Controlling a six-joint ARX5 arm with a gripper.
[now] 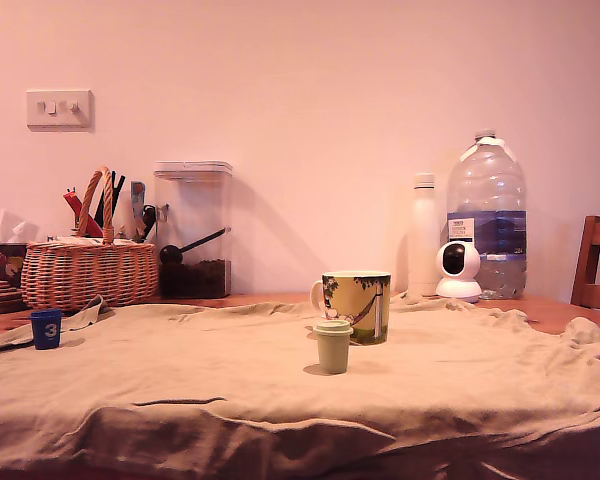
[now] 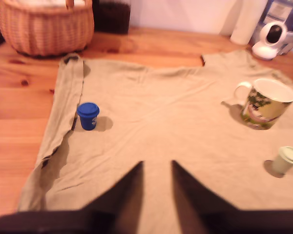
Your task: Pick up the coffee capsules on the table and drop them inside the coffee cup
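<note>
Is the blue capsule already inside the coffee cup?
No, the blue capsule stands on the cloth, far from the coffee cup.

the exterior view sits low, near counter (image 1: pixel 565 310) height, facing the wall across the tan cloth (image 1: pixel 230 370). the wrist view looks forward and slantingly down from above the end effector (image 2: pixel 156 170), closer in. both share the cloth, mug (image 1: pixel 358 305), basket (image 1: pixel 88 272) and small white camera (image 1: pixel 459 270).
</note>
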